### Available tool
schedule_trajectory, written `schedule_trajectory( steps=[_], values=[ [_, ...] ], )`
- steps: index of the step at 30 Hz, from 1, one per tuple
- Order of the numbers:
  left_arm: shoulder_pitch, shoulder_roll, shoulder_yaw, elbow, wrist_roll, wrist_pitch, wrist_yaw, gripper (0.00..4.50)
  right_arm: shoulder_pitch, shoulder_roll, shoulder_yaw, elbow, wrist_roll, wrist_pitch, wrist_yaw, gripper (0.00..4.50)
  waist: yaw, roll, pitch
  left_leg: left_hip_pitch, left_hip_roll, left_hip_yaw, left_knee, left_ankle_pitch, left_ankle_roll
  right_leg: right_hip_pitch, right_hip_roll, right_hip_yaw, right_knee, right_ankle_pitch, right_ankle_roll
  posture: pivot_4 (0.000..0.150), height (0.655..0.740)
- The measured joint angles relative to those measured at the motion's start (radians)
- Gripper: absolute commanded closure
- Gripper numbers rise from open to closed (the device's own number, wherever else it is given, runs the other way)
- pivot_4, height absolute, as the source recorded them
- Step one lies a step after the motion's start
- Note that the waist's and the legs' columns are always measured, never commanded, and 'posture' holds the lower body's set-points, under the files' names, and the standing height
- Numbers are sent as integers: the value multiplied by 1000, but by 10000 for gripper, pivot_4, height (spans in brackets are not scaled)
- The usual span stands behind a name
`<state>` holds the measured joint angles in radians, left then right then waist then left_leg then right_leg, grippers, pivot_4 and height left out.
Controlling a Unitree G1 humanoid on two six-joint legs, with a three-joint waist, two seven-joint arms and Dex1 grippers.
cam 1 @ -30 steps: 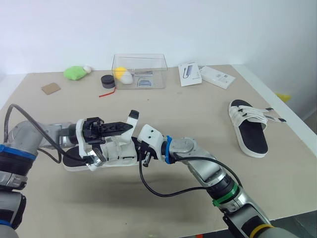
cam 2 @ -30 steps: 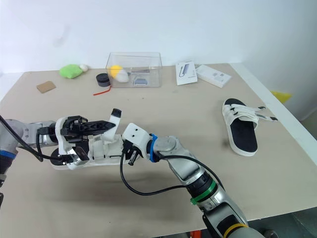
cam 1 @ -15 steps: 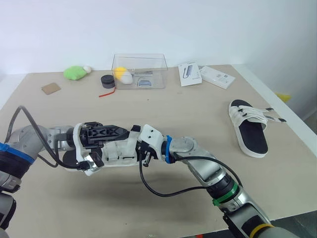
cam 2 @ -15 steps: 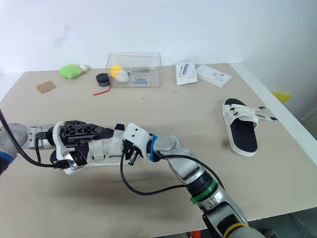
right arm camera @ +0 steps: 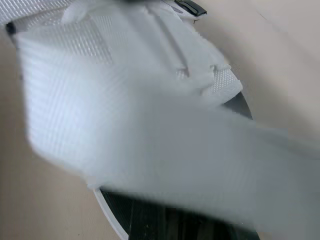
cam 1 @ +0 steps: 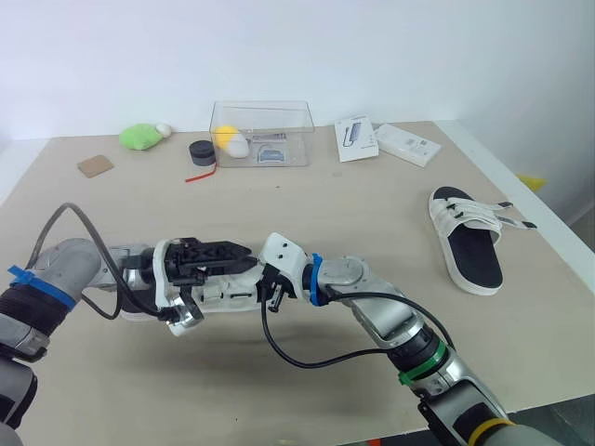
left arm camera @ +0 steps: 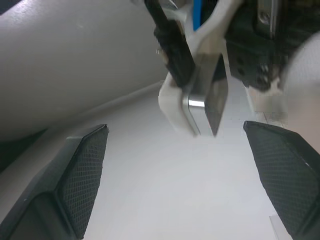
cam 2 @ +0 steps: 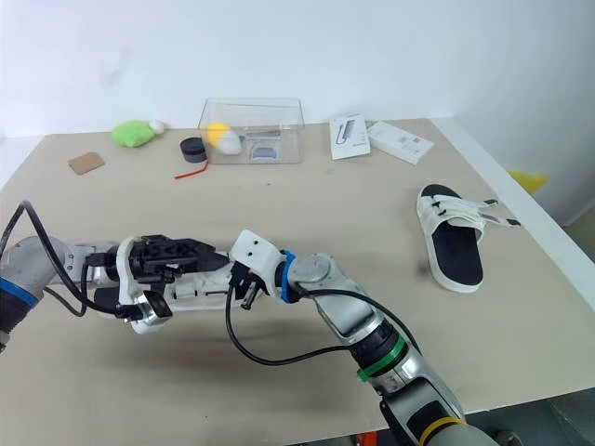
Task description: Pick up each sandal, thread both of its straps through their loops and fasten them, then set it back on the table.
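Tan table (cam 1: pixel 372 200), white sandal (cam 1: pixel 469 243) at right.
Lower left: left gripper (cam 1: pixel 218 274) spread open at other sandal (cam 1: pixel 232 295); right gripper (cam 1: pixel 271 283) against its strap (right arm camera: pixel 125 75), grip unclear.

Near sandal (cam 1: pixel 226 292) front-left on table (cam 1: pixel 325 200); far sandal (cam 1: pixel 469 243) right.

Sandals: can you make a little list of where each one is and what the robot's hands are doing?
near sandal: toward the table's front, robot's left side
far sandal: flat on the table, robot's right, strap ends sticking out
left gripper: fingers open over the near sandal's straps
right gripper: at the near sandal's end, grip hidden
far edge: clear box, green plush toy
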<state>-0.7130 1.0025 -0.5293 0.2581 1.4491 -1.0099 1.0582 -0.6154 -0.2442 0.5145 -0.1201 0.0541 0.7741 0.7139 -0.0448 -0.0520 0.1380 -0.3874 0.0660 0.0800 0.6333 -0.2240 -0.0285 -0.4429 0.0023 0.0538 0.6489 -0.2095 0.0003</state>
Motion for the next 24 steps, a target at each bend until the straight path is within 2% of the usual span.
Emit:
schedule_trajectory(
  steps=[8, 10, 13, 14, 15, 17, 18, 19, 20, 21, 22, 23, 24],
  values=[
    [15, 9, -16, -49, -42, -61, -5, 340, -1, 4, -1, 6, 0, -2, -3, 45000, 0, 0, 0, 1, 0, 0, 0, 0, 0, 0, 0, 1, 1, 0, 0, 1500, 7400],
    [15, 14, 4, 21, -98, -61, -29, 340, 0, 6, 0, 6, 0, -2, -7, 45000, 0, 0, 0, 1, 0, 0, 0, 0, 0, 0, 1, 1, 1, 0, 0, 1500, 7400],
    [-12, 33, 28, 163, -246, -100, -130, 340, 1, 7, -1, 6, 0, -2, -10, 45000, 0, 0, 0, 1, 0, 0, 0, 0, 0, 0, 2, 0, 1, 0, -1, 1500, 7400],
    [-68, 52, 45, 336, -552, -159, -346, 340, 2, 6, -2, 5, 0, -1, -10, 45000, 1, 0, 0, 1, 0, 0, 0, 0, 0, 1, 1, -1, 1, 0, -1, 1500, 7400],
    [-39, 30, -6, 342, -1025, -85, -704, 340, 3, 9, -2, 6, 0, -1, -12, 45000, -1, 0, 0, 1, 0, 1, 0, 0, 0, 0, 1, 1, 1, 0, -1, 1500, 7400],
    [-29, 21, -19, 335, -1095, -58, -763, 340, 3, 11, -1, 6, 0, -1, -12, 45000, -2, 0, 0, 1, 0, 1, 0, 0, 0, 0, 1, 1, 1, -1, -1, 1500, 7400],
    [-8, 17, -29, 312, -1188, -16, -852, 340, 3, 12, -1, 6, 0, -2, -14, 45000, -3, 0, 0, 1, 1, 1, 0, 0, 0, 0, 2, 1, 1, -1, -1, 1500, 7400],
    [48, -14, -21, 194, -1496, 199, -1116, 340, 6, 11, -3, 6, 0, -2, -13, 45000, -3, 1, 0, 1, 1, 1, 1, 0, 0, 0, 3, 2, 2, -2, -1, 1500, 7400],
    [61, -27, -20, 154, -1593, 278, -1201, 340, 6, 11, -4, 6, 0, -2, -14, 45000, -3, 0, -1, 1, 1, 0, 1, 0, 0, 0, 3, 2, 3, -3, -1, 1500, 7400],
    [84, -51, -20, 90, -1766, 433, -1365, 340, 5, 14, -2, 6, 0, -2, -18, 45000, -4, 0, -1, 1, 1, 0, 1, 0, 0, 0, 5, 2, 3, -3, -1, 1500, 7400],
    [87, -58, -20, 76, -1804, 470, -1410, 340, 6, 15, -2, 6, 0, -2, -19, 45000, -4, 0, 0, 1, 1, -1, 2, 0, 0, 0, 6, 3, 3, -3, -1, 1500, 7400],
    [90, -87, -20, 61, -1854, 539, -1513, 340, 6, 20, -1, 7, 0, -2, -22, 45000, -3, 0, 0, 0, 1, -2, 2, 0, 0, 0, 7, 4, 3, -2, -1, 1500, 7400],
    [89, -91, -20, 61, -1852, 545, -1532, 340, 6, 21, -1, 7, 0, -2, -22, 45000, -4, 0, 0, 0, 1, -2, 2, 0, 0, 0, 8, 4, 3, -2, -1, 1500, 7400]
  ],
)
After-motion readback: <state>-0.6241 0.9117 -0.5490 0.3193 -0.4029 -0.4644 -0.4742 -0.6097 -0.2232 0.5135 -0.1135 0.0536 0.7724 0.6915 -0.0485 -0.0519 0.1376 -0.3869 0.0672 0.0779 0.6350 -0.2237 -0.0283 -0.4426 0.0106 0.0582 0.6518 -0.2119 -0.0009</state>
